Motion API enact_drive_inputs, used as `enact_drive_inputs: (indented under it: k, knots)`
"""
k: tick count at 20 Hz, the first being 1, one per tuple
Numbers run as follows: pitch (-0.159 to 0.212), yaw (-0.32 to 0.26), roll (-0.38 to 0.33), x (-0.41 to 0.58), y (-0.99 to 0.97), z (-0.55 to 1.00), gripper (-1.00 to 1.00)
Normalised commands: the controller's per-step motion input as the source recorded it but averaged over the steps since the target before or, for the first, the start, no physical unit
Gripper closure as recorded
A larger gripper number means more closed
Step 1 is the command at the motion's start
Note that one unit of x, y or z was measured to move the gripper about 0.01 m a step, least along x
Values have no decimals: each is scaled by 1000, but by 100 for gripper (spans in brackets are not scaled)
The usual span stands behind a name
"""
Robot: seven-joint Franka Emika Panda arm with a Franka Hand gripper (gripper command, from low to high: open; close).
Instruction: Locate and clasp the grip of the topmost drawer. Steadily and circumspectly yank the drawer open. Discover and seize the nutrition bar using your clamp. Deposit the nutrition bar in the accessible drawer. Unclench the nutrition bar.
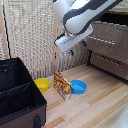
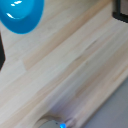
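Hand (image 1: 77, 48) is up in the air, well above the counter (image 1: 100, 95), hanging off the bulky white arm (image 1: 85, 15). Two dark blue fingers (image 1: 71, 52) poke out below the white block with a gap between them and nothing in it, so it's holding nothing; the gap is wide, almost fully open.

Nutrition bar (image 1: 62, 84) sits on the counter, propped up on edge, orange-yellow with a red-brown print. It's between the yellow bowl (image 1: 42, 84) on the exterior view's left and the blue bowl (image 1: 78, 87) on the exterior view's right, just beside or touching the blue one. Hand is above and a bit to the exterior view's right of it, well apart.

Dark brown cabinet is at the exterior view's right. Topmost drawer (image 1: 107, 36) looks flush with the front, silver bar handle (image 1: 103, 41) across it. Lower drawer (image 1: 109, 62) sits below with its own handle.

Black fabric bin (image 1: 17, 97) with a divider sits at the exterior view's lower left.

Wrist view is blurred: light wood counter (image 2: 75, 65), blue bowl (image 2: 20, 15) at one corner, dark finger edges at the frame borders. Bar isn't visible there.
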Motion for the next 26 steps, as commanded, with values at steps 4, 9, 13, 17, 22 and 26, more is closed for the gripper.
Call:
enact_drive_inputs:
  k: [4,9,13,17,22,26]
  knots:
    - [-15,-128,215,294,456,-344,-100]
    - [0,-144,188,322,426,-507,-100]
    - [-1,-126,184,268,339,-521,-100]
    - [2,-29,129,336,138,-379,-100]
    - [30,3,67,310,66,-345,-100]
    - [62,15,12,148,109,-416,-100]
